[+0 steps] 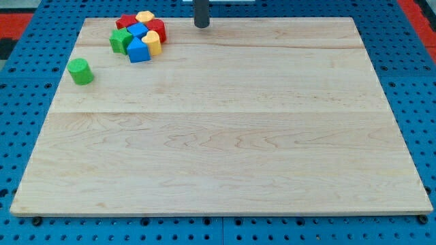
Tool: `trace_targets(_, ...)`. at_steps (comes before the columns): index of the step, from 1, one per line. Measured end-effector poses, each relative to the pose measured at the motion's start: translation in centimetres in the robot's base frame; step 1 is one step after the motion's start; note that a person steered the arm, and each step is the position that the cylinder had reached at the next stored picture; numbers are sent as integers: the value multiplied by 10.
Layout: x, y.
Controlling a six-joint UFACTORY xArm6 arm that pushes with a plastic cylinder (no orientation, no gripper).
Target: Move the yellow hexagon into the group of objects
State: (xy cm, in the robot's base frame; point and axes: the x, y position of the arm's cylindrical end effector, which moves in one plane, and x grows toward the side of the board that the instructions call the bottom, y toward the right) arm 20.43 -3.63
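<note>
Yellow hexagon [144,16]: sits at the top edge of the cluster near the tabletop's upper left, touching the red blocks beside it; judged already inside the group.
Green cylinder [80,71]: stands alone at the view's far left, well apart from the cluster, below and left of it.
Green block [120,40]: forms the cluster's left edge; shape unclear.
Red blocks [127,21]: lie along the cluster's top and right side, partly hidden by their neighbours.
Blue blocks [138,50]: occupy the cluster's centre and bottom edge, touching the green block.
Second yellow block [152,43]: rests at the cluster's lower right, against the blue blocks.
My tip [201,26]: planted on the tabletop near its top edge, to the right of the cluster, clear of every block.
Tabletop [225,136]: pale wood, bare across the centre and right.
Jaws: none fitted; the arm ends in a plain rod, nothing is gripped.
Arm pose: rod vertical, entering from the view's top.
Step in hand: push appears complete.
Next move: no further contact needed; keep the tip clear of the cluster.
</note>
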Motion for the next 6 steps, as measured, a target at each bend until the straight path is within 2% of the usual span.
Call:
trace_targets(2, -10, -30)
trace_targets(3, -13, -77)
trace_targets(5, -10, -88)
trace_targets(6, 13, -88)
